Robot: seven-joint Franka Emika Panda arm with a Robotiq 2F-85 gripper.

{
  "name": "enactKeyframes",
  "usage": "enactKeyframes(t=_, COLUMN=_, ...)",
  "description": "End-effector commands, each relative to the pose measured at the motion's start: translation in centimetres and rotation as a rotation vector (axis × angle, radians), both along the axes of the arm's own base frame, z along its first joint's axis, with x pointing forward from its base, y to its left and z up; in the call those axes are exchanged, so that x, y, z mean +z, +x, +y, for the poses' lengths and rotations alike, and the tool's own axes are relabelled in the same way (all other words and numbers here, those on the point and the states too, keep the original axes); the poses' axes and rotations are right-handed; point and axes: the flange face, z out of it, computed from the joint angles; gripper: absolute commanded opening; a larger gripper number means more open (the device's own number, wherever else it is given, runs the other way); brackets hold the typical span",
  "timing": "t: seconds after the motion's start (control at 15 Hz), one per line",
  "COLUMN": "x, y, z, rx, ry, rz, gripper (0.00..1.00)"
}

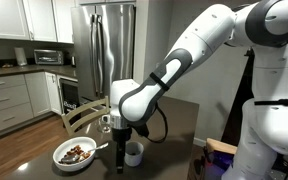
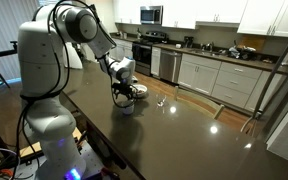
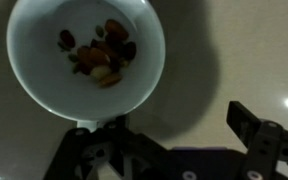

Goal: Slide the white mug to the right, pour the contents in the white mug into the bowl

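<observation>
The white mug (image 1: 134, 153) stands on the dark table, and the bowl (image 1: 75, 153) with brown food pieces sits left of it. My gripper (image 1: 119, 141) hangs between them, close beside the mug, fingers pointing down. In an exterior view the mug (image 2: 125, 104) sits nearer the camera than the bowl (image 2: 138, 91). In the wrist view the mug (image 3: 44, 70) is seen from above at the upper left, with brown pieces inside. My gripper (image 3: 164, 135) is open there, with bare table between its fingers. Its left finger lies just under the mug's rim.
A small clear glass (image 1: 106, 121) stands behind the gripper. A wooden chair (image 1: 79, 114) is at the table's far edge, with a fridge (image 1: 109, 45) and kitchen counters beyond. The dark table (image 2: 184, 130) stretches wide past the mug.
</observation>
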Motion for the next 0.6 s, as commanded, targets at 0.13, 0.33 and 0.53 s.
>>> enactKeyframes(t=0.13, x=-0.3, y=0.1, z=-1.8, rx=0.04, ry=-0.071, rz=-0.044, gripper=1.0)
enactKeyframes(t=0.33, x=-0.2, y=0.6, z=-2.6, rx=0.049, ry=-0.098, rz=-0.058, gripper=1.0)
enactKeyframes(t=0.53, x=-0.2, y=0.9, z=-3.5, rx=0.05, ry=-0.118, rz=-0.063, gripper=1.0)
